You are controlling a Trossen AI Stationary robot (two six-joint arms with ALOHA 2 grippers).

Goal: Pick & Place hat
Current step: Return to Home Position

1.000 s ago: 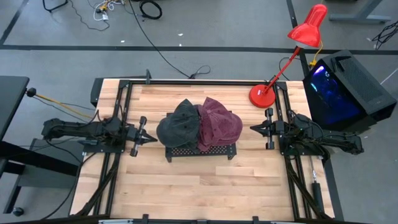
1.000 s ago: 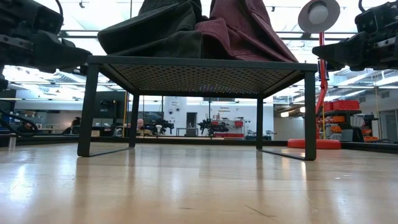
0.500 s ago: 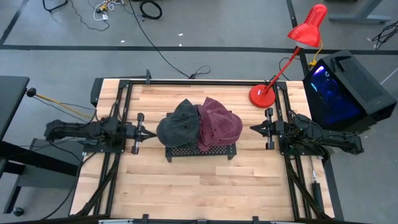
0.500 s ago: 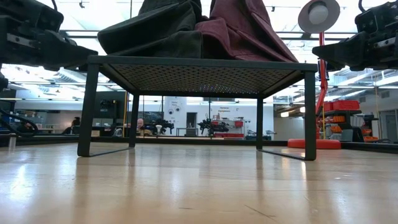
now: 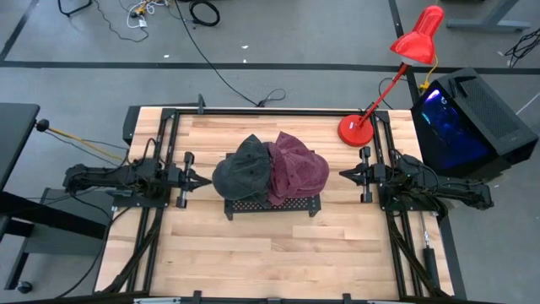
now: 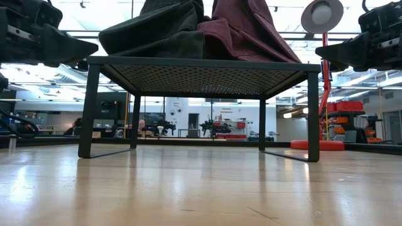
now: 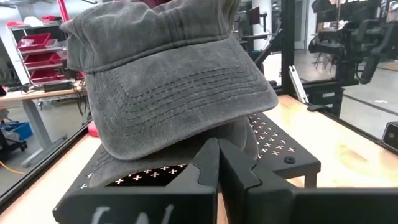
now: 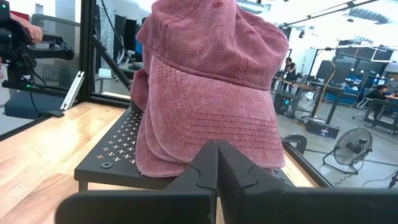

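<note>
Caps first: from my console I see two piles on the black perforated shelf [image 5: 274, 205], which stands mid-worktop [image 5: 270, 253]. The dark grey caps [image 5: 245, 166] take the shelf's left half and the red caps [image 5: 297, 169] its right half. The two piles touch along the middle.

The left wrist view shows one washed grey cap sitting on another, brim pointing toward that camera and overhanging the shelf edge. The right wrist view shows the same arrangement in red, with a second brim peeking out under the top one.

The left arm [image 5: 110, 177] lies low along the left side of the worktop. The left jaws are pressed together to a point with nothing between them, aimed at the grey brim and just short of it.

The right arm [image 5: 430, 187] lies mirrored on the right side. The right jaws are likewise closed and empty, aimed at the red pile with a small gap to it.

A red desk lamp [image 5: 355, 129] stands at the back right corner of the worktop. A computer case [image 5: 468, 118] glowing blue sits beyond the right edge.
</note>
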